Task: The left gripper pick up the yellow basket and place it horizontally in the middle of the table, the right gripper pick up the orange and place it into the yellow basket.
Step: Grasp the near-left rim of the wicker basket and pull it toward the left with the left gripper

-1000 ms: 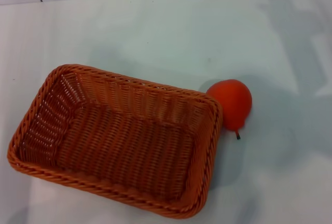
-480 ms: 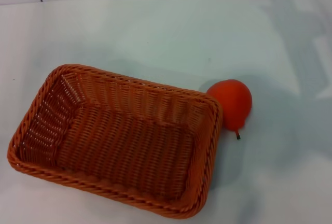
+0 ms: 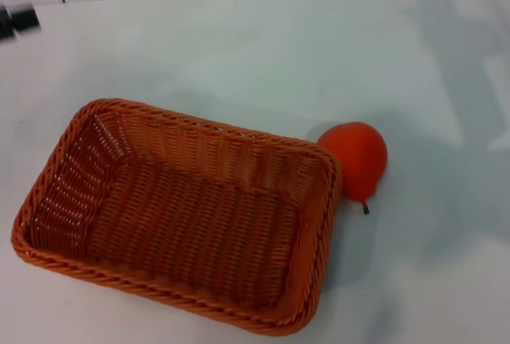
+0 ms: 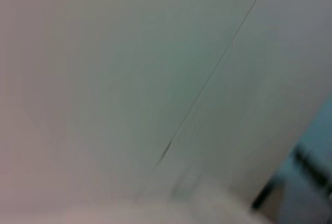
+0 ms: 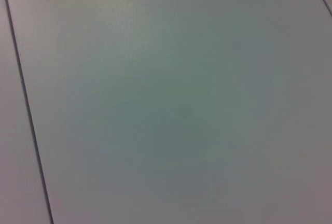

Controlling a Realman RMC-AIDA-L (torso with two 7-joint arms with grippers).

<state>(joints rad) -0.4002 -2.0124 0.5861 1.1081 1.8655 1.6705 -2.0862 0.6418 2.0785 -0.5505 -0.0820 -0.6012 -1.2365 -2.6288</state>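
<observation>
While the yellow basket (image 3: 177,216) sits skewed with the orange (image 3: 355,158) touching its right end, the left gripper (image 3: 20,18), fingers open, enters far-left of it; next: grasp its rim.

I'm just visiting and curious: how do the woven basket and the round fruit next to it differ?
The yellow basket is a large rectangular container of open weave; the orange is far smaller, round and smooth. The basket lies empty at a slant on the table; the orange sits outside it, by its right end, its dark stem towards the camera. Both look orange-red and rest on the table.
</observation>
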